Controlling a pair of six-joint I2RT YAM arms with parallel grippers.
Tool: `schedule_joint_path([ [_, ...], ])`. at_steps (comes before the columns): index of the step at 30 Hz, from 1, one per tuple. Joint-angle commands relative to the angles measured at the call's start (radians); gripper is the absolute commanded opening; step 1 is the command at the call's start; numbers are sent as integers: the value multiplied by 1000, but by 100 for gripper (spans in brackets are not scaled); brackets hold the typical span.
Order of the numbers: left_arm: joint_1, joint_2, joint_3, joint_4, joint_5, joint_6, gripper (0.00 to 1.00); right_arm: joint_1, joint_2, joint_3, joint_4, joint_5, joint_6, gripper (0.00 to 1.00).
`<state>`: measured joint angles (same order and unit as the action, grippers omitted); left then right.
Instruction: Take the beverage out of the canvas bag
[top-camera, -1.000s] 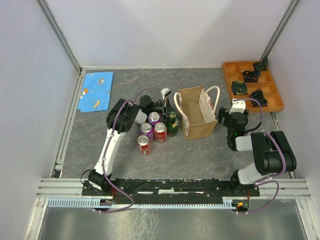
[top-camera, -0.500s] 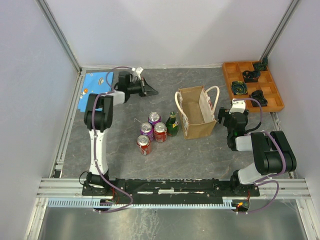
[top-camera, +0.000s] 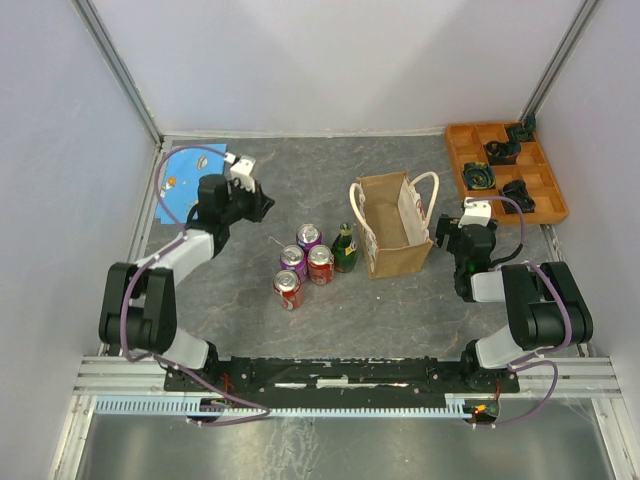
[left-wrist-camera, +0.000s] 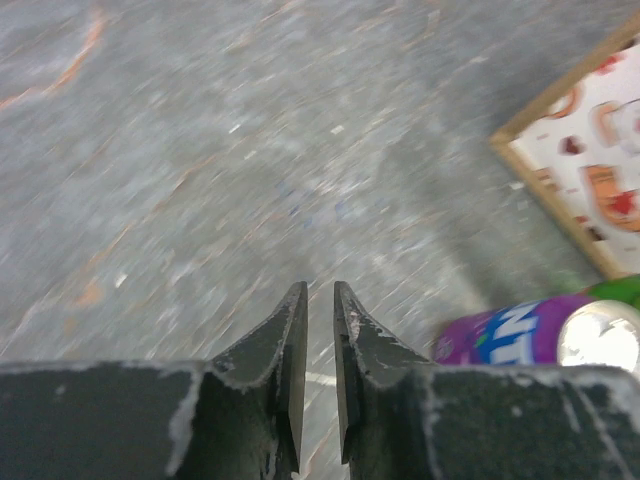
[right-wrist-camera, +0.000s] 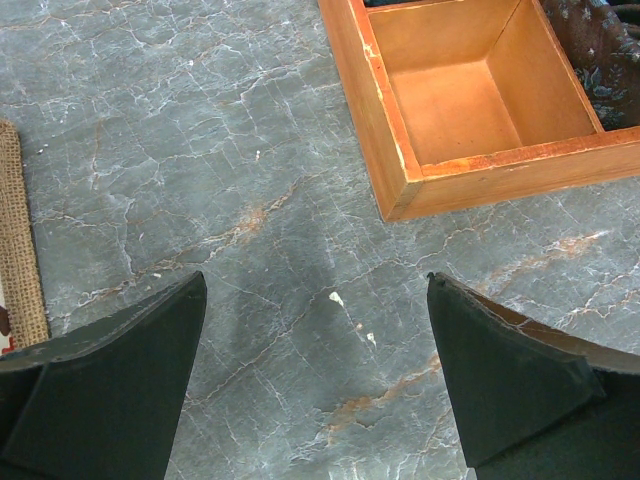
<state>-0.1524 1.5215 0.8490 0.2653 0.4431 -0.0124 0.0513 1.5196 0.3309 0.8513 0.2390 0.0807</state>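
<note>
Four cylindrical metal soda cans (top-camera: 320, 264) and a green glass bottle (top-camera: 345, 248) stand on the marbled grey table (top-camera: 400, 310), just left of the canvas bag (top-camera: 395, 240). The bag is stiff tan weave, upright, with white rope handles. I cannot see whether any drink is left inside. The right gripper (right-wrist-camera: 315, 280) is spread wide and empty beside the bag. The left gripper (left-wrist-camera: 320, 300) shows a narrow slit, empty, farther back.

right gripper (right-wrist-camera: 315, 278) spread wide; orange tray (right-wrist-camera: 362, 100) ahead; canvas bag (right-wrist-camera: 18, 230) left

Left arm (top-camera: 185, 250) swung away from the bottle (top-camera: 345, 248).
</note>
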Motion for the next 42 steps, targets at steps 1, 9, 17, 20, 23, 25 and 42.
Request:
schedule_joint_path([
  [1, 43, -119, -171, 193, -222, 69, 28, -2, -9, 28, 24, -7, -4, 99],
  [9, 106, -338, -457, 379, -472, 54, 64, -3, -9, 27, 25, -7, -4, 99],
  [17, 118, -300, -712, 841, -538, 13, 87, -2, -10, 28, 25, -7, -5, 99],
  [20, 126, -172, -758, 1029, -539, 0, 99, -2, -9, 27, 25, -7, -5, 99],
  [23, 128, -59, -763, 1140, -519, 10, 99, -3, -9, 28, 25, -7, -4, 99],
  [25, 128, 1, -770, 1231, -527, 6, 99, -2, -9, 28, 25, -7, -4, 99],
  [42, 151, -3, -627, 936, -542, -29, 99, -2, -9, 28, 25, -8, -4, 99],
])
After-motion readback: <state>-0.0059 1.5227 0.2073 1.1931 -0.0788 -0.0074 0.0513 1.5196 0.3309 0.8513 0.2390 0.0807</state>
